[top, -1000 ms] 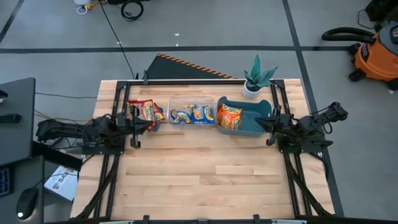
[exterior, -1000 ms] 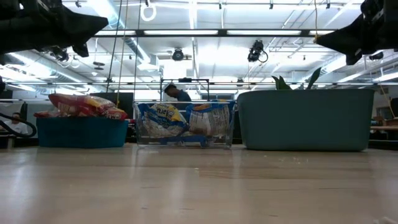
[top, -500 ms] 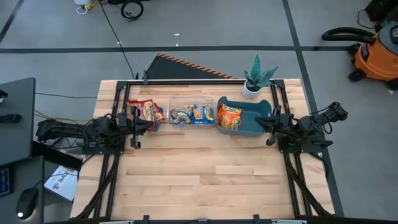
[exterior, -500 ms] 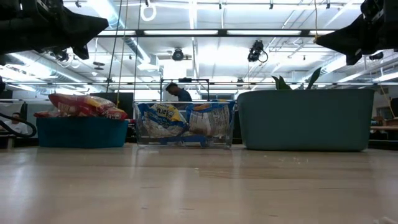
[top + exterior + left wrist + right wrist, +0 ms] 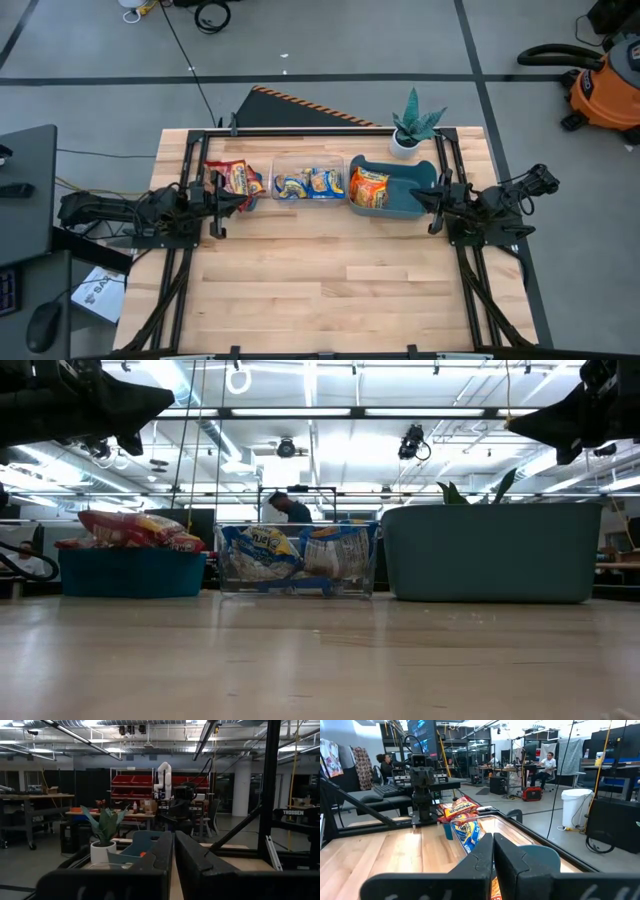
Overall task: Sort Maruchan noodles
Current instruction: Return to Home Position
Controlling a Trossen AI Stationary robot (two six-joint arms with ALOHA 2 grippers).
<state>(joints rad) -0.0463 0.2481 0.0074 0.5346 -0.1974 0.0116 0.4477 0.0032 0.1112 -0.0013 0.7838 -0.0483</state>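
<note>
Across the far half of the wooden table [image 5: 320, 290], three bins stand in a row. The teal bin [image 5: 412, 178] at right holds orange-yellow packets [image 5: 370, 188]. The clear bin [image 5: 300, 158] at centre holds blue-and-yellow packets [image 5: 308, 184]. The blue bin [image 5: 130, 573] at left is heaped with red packets [image 5: 232, 177]. The left gripper [image 5: 247, 201] and right gripper [image 5: 415, 196] hover just beside the row's ends, jaws together and empty.

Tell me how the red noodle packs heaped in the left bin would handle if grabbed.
Probably light and floppy: the red noodle packs look like thin, crinkled plastic. Likely to slide or spill when nudged, since they pile above the rim of the left bin.
</note>
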